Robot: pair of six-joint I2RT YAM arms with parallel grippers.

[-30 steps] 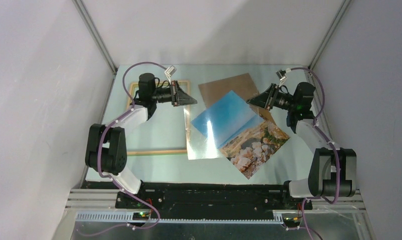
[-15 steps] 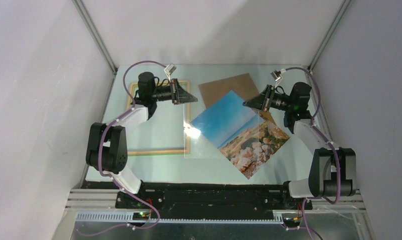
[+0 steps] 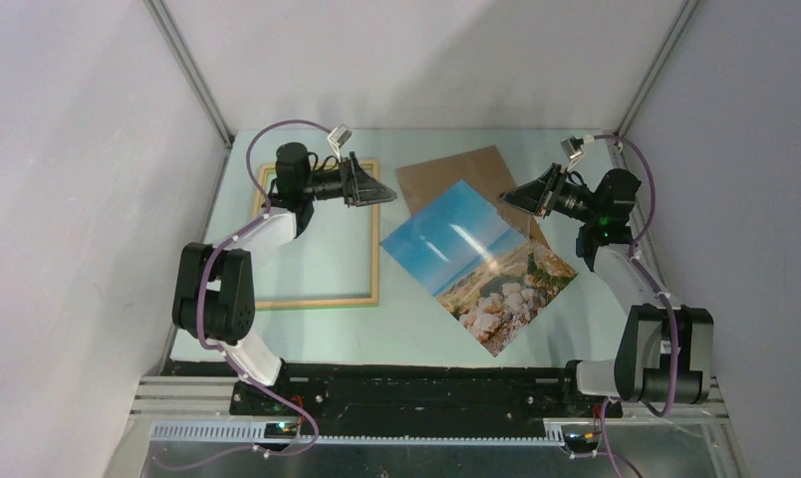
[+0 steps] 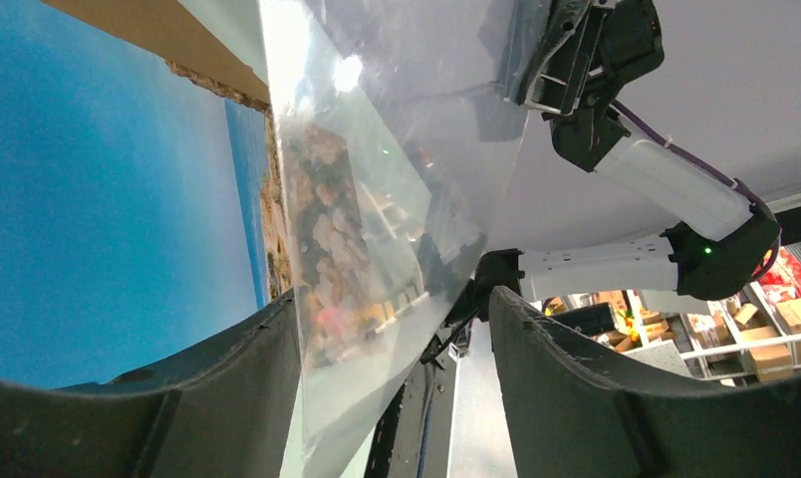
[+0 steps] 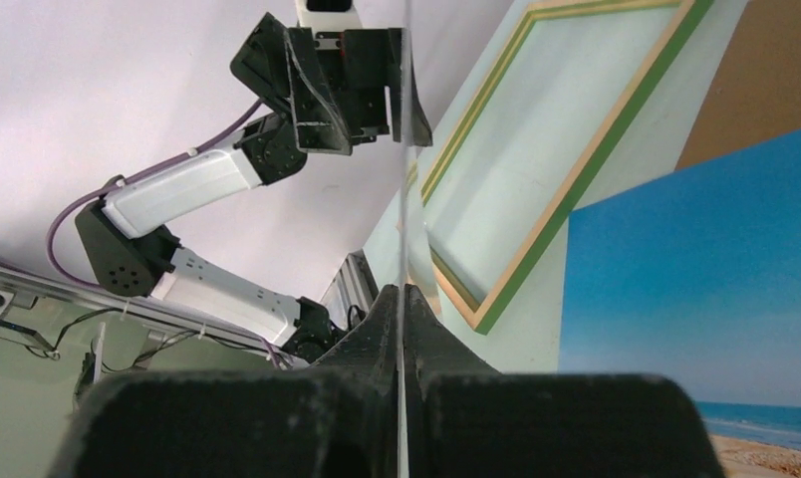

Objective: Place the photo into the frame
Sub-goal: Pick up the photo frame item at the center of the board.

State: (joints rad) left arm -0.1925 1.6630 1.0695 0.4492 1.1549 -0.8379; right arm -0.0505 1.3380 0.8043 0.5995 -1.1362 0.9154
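Open now on the left gripper [image 3: 385, 196]: fingers [image 4: 227, 388] spread wide, with the clear sheet [image 4: 397, 149] hanging between them, closer to 1 of the 2. Shut 1 second ago. Pinched tight on the right gripper [image 3: 508, 196]: fingers [image 5: 377, 339] closed flat on that sheet's edge, shown as a thin upright line in the right wrist view.

Gone from the top view since the earlier frames: the bright glare patch and the sheet's outline across the surface [image 3: 397, 334] between frame and photo. Only 2 faint streaks over the print now. Slight rise for the right wrist.

Lying face up on the surface, unmoved: the photo [image 3: 481, 261], turned diagonal, its far corner overlapping the brown backing board [image 3: 446, 171]. Resting flat to the left, also unmoved: the frame [image 3: 317, 300], apart from the photo, with pale surface showing through its opening.
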